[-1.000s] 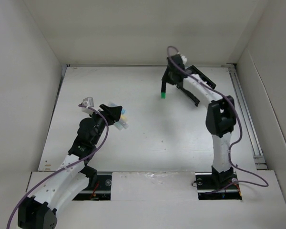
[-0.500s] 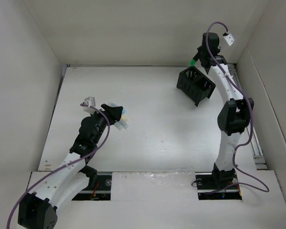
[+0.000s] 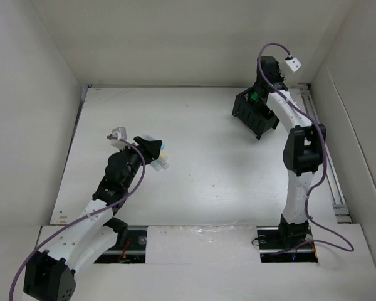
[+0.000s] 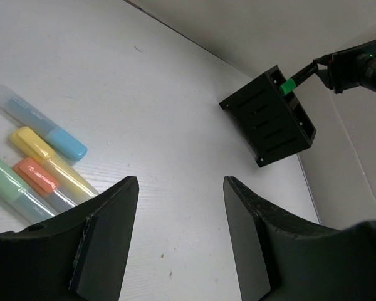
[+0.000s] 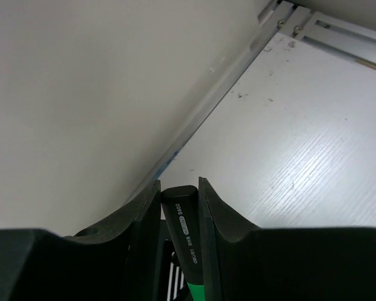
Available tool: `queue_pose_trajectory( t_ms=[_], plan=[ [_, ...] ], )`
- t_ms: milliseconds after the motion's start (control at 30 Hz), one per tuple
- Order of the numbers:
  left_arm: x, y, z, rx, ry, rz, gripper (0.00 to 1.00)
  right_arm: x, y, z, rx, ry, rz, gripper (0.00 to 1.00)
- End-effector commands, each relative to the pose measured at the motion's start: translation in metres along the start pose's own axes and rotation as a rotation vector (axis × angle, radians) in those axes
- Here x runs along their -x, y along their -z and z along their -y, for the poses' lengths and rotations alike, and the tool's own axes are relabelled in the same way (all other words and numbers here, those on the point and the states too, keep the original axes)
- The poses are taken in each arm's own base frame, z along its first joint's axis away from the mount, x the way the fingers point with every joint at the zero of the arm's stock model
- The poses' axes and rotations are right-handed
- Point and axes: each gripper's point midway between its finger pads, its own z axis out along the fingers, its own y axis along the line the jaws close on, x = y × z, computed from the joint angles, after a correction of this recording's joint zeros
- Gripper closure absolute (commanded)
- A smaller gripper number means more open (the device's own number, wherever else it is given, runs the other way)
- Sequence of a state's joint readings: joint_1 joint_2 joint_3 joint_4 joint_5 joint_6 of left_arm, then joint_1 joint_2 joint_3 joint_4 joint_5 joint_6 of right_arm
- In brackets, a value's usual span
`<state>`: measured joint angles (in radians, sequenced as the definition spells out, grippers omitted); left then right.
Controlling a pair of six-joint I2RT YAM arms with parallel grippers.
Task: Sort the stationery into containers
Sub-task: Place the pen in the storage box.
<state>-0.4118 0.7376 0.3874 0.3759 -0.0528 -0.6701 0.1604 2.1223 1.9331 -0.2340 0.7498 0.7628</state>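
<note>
On the white table (image 3: 200, 188) — pale walls (image 3: 175, 37) around — sits a mesh organizer (image 3: 247, 116).

White table (image 3: 200, 188) fills the middle, and up close its surface is finely ribbed. There's a small dark mark (image 4: 136, 48) on it, over toward the far side. Plain pale walls box it in on three sides: back wall (image 3: 175, 37), left wall (image 3: 25, 138), right wall (image 3: 363, 144). Down the table's right edge runs a silvery metal rail (image 3: 326, 157), with channels lying side by side, starting at the far corner. Across the near edge sits a raised white ledge (image 3: 200, 248). A glossy patch (image 3: 203, 231) shines on its lip; possibly clear tape, hard to say from here.
</note>
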Motion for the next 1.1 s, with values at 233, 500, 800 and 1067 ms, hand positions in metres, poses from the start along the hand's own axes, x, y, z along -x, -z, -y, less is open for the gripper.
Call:
queue_pose_trajectory(
  t_ms=[233, 500, 800, 1067],
  plan=[
    [0.017, -0.002, 0.016, -0.042, -0.006, 0.045, 0.47, -0.008, 0.022, -0.012, 0.013, 0.014, 0.076, 0.84],
    [0.021, 0.0, 0.017, -0.03, -0.007, 0.047, 0.47, -0.006, 0.049, -0.02, 0.031, 0.018, 0.084, 0.54],
    [0.022, -0.004, 0.011, 0.009, -0.008, 0.054, 0.49, 0.034, 0.129, -0.05, 0.219, -0.104, -0.018, 0.39],
    [0.008, -0.021, -0.015, 0.137, -0.026, 0.005, 0.7, -0.056, 0.25, -0.056, 0.544, -0.147, -0.343, 1.0]
  ],
)
